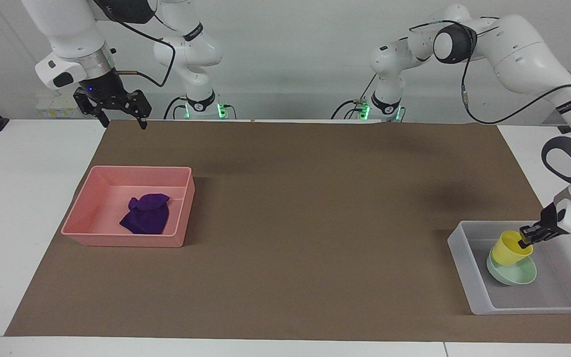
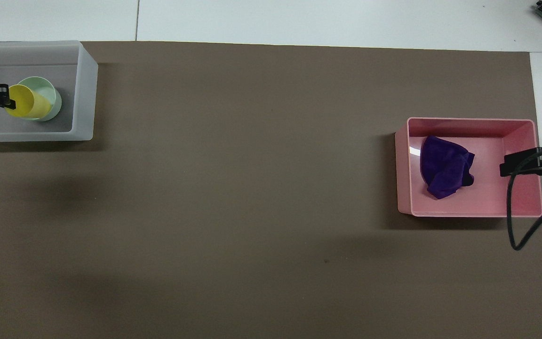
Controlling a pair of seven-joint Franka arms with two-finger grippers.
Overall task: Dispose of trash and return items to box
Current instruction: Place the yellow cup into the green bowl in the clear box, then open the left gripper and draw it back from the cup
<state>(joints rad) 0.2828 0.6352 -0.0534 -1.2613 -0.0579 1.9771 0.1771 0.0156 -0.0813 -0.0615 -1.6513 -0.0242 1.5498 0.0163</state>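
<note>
My left gripper (image 1: 526, 239) (image 2: 6, 97) is shut on the rim of the yellow cup (image 1: 510, 249) (image 2: 27, 102). The cup is tilted and rests in the mint-green bowl (image 1: 513, 274) (image 2: 47, 96), which lies in the translucent white box (image 1: 466, 267) (image 2: 83, 94) at the left arm's end of the table. The purple cloth wad (image 1: 146, 213) (image 2: 445, 166) lies in the pink tray (image 1: 117, 235) (image 2: 468, 212) at the right arm's end. My right gripper (image 1: 119, 113) (image 2: 511, 165) is open and empty, up in the air over that tray's end.
A brown mat (image 1: 290, 223) (image 2: 252, 188) covers most of the white table. The right arm's black cable (image 2: 511, 221) hangs over the pink tray's corner.
</note>
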